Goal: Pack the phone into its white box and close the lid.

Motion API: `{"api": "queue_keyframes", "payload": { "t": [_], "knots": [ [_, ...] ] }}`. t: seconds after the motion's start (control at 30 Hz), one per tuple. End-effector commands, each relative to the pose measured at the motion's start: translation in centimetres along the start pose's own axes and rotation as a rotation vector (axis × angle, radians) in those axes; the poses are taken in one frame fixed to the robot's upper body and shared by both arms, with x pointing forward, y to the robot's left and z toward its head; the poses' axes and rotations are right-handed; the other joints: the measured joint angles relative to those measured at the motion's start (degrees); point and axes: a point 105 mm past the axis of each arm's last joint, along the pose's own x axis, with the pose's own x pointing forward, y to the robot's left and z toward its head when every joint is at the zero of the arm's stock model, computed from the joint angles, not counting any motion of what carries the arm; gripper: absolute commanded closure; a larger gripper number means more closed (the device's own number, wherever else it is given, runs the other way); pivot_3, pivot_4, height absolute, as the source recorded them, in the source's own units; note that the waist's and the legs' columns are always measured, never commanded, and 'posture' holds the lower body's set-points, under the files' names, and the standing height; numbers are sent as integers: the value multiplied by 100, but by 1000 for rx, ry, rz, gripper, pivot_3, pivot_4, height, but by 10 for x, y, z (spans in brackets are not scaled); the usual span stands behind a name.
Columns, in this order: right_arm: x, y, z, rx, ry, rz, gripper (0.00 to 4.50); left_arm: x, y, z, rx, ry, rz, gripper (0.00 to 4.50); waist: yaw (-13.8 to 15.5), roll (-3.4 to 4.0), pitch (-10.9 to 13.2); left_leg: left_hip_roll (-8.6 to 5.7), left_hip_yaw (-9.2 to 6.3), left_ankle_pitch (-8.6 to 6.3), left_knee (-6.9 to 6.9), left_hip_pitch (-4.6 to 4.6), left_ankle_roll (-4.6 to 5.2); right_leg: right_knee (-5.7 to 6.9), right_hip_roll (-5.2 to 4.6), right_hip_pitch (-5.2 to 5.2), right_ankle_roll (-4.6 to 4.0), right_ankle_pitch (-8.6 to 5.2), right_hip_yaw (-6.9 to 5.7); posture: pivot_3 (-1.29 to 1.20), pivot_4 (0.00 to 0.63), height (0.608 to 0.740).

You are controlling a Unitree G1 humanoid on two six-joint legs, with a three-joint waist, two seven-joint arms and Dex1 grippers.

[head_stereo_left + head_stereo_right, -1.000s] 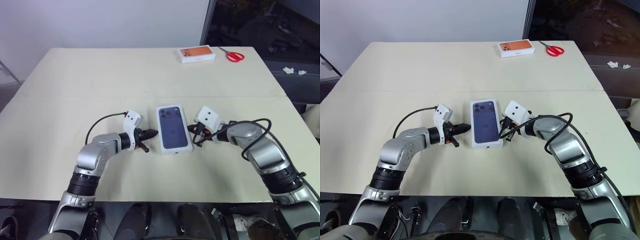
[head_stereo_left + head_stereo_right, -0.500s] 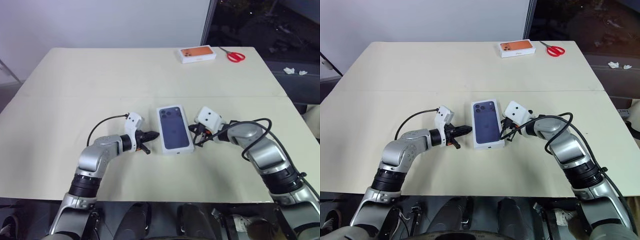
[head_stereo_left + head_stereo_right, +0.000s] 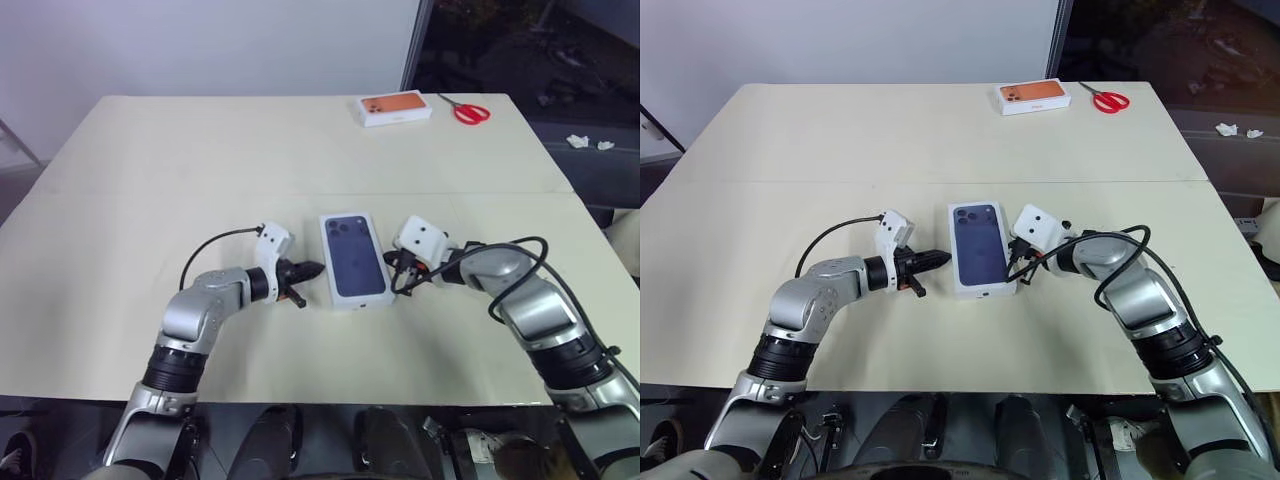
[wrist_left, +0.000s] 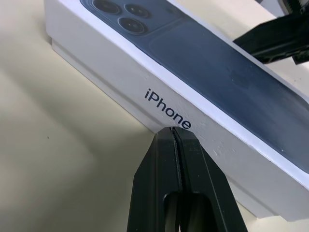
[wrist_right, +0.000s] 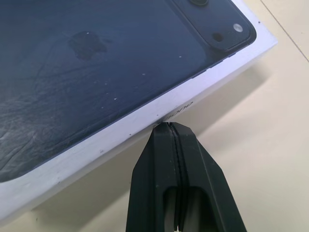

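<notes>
Lid point(image 3: 355, 258) sits on white box point(image 4: 96, 72) at desk point(image 3: 200, 160) centre; left gripper point(image 3: 318, 268) and right gripper point(image 3: 392, 266) flank its long sides, fingers pressed together, empty, tips at lid walls

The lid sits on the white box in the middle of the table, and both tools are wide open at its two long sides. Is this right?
Not quite. The lid is on the box, but the left tool and the right tool are shut, each with its tip at a long side. The two wrist views show it.
</notes>
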Motion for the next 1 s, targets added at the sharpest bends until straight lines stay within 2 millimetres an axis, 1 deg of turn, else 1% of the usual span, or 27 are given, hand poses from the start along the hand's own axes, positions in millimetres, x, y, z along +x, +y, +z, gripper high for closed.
{"api": "queue_keyframes", "payload": {
  "t": [0.03, 0.1, 0.2, 0.27, 0.43, 0.5, 0.53, 0.57, 0.63, 0.67, 0.7, 0.73, 0.77, 0.8, 0.83, 0.87, 0.93, 0.97, 1.0],
  "knots": [
    [-1, 4, 11, -44, -39, 12, 4500, -4, -4, 6, 28, -28, -18, 4438, -1, 0, 0, 0, 0, 0, 0, 0, 0, 0, 0, 0, 0, 0, 0, 0, 150, 740],
    [-4, 4, 9, -51, -32, 19, 4500, -8, -1, 7, 28, -28, -7, 4438, -9, 0, 0, 1, 0, 0, 0, 0, 0, 0, 1, -1, 0, 0, 0, 0, 150, 740],
    [-15, -8, 11, -92, -32, 34, 4500, -16, 7, 25, 28, -81, 21, 4438, -7, 0, 0, 2, 0, 0, -1, 0, 0, 1, 2, -2, 0, 0, 0, 0, 150, 740],
    [-20, -13, 19, -105, -69, 40, 4500, -17, 8, 33, 36, -102, 25, 4438, -7, -2, 2, 2, 0, 0, 0, 0, 0, 0, 2, -1, 0, 0, 0, 0, 150, 740],
    [-22, -33, 37, -92, -138, -7, 4500, -8, 2, 62, 34, -179, -10, 4438, -5, -2, 2, 2, 1, 2, 1, -1, -4, 0, 2, 0, 0, 0, -1, 0, 150, 740],
    [-20, -35, 44, -61, -174, -12, 4500, -3, -1, 72, 16, -213, -26, 4438, -2, -3, 2, 2, 1, 4, 2, 0, -8, 0, 2, 0, 0, 0, -1, 0, 150, 740],
    [-15, -32, 48, -59, -189, -9, 4500, 4, -2, 71, 17, -204, -27, 4438, -2, -3, 2, 2, 1, 5, 1, -2, -9, -1, 3, -1, 0, 0, -1, 0, 150, 740],
    [-11, -29, 50, -60, -198, -4, 4500, 9, -2, 69, 21, -192, -27, 4438, -3, -3, 2, 2, 1, 5, 1, -2, -9, 0, 3, -1, 0, 0, -2, 0, 150, 740],
    [-3, -22, 49, -62, -198, 8, 4500, 19, -2, 57, 6, -145, -25, 4438, -14, -3, 1, 2, 1, 7, 2, -2, -11, 0, 4, -1, 0, 0, -1, 0, 150, 740],
    [1, -15, 47, -51, -192, 33, 4500, 22, 1, 46, 14, -99, -12, 4438, -19, -3, 2, 2, 2, 7, 1, -1, -11, 1, 4, -2, 0, 0, 1, 0, 150, 740],
    [4, -6, 43, -37, -178, 75, 4500, 25, 3, 34, 31, -51, 0, 4438, -18, -3, 2, 2, 3, 7, 1, -1, -12, 3, 5, -4, 0, 0, 1, 0, 150, 740],
    [6, 8, 36, -32, -149, 140, 4500, 26, 5, 20, 32, 8, 6, 4438, -15, -3, 2, 2, 2, 8, 0, -1, -13, 3, 6, -4, 0, 0, 0, 0, 150, 740],
    [5, 26, 26, -82, -112, 219, 4500, 25, 5, 7, 24, 59, 0, 4438, -15, -3, 2, 2, 2, 8, 0, -1, -13, 3, 7, -4, 0, 0, 0, 0, 150, 740],
    [3, 40, 17, -85, -85, 278, 4500, 23, 2, -5, 33, 104, -16, 4438, 8, -2, -1, 3, 2, 8, 0, -2, -13, 3, 7, -4, 0, 0, 0, 0, 150, 740],
    [1, 50, 13, -76, -73, 316, 4500, 21, -1, -15, 49, 137, -34, 4438, -2, 2, -7, 3, 0, 7, -1, -2, -12, -1, 7, 0, 0, 0, -1, 0, 150, 740],
    [-1, 55, 11, -68, -68, 336, 4500, 19, -4, -21, 68, 157, -50, 4438, -6, 1, -9, 2, 4, 7, -1, 6, -11, -2, 5, 6, 0, 0, 5, 0, 150, 740],
    [-4, 58, 10, -62, -67, 346, 4500, 15, -8, -27, 76, 171, -71, 4438, -27, 0, -12, 5, 4, -6, -9, 56, 6, -19, 5, 60, 0, 0, 5, 0, 150, 740],
    [-5, 55, 11, -57, -67, 330, 4500, 13, -8, -28, 80, 167, -71, 4438, -26, 1, -14, 6, 3, -23, -12, 78, 31, -25, 4, 83, -1, -1, 4, 0, 150, 740],
    [-5, 52, 10, -55, -64, 317, 4500, 11, -6, -27, 82, 162, -63, 4438, -23, -1, -15, 7, 2, -27, -14, 92, 35, -28, 4, 100, -1, -2, 2, 0, 150, 740]
  ]
}}
